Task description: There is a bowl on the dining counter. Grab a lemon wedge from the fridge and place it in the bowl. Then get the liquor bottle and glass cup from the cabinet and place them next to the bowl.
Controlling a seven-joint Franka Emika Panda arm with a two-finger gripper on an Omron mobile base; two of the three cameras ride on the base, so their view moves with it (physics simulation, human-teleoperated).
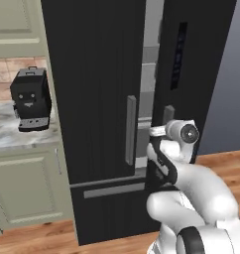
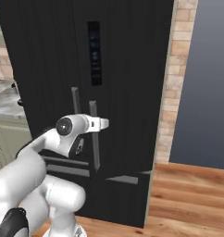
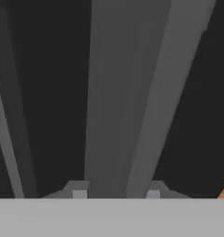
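Two small light grey fingertips (image 3: 79, 193) of the hand (image 3: 116, 194) stand either side of a grey vertical bar, the right fridge handle (image 3: 127, 102), which runs up between them in the hand view. The jaws are set narrow, just wider than the bar; whether the pads actually press on it cannot be told. In the right base view the hand (image 2: 102, 123) sits at this handle (image 2: 94, 139), on the right door of the black fridge (image 2: 127, 69); in the left base view the hand (image 1: 159, 131) meets the same handle (image 1: 168, 115) just beside the lighter gap between the doors. A second handle (image 1: 130, 130) hangs on the left door; the right door stands slightly ajar. The lemon wedge cannot be seen from here. Below the doors runs a drawer front with a grey horizontal pull (image 1: 114, 189). Left of the fridge, a black coffee machine (image 1: 30, 99) stands on a marble bench (image 1: 13, 134) over pale green cabinets (image 1: 28, 183). Right of the fridge are a brick strip (image 2: 171, 83) and wooden floor (image 2: 192, 194).
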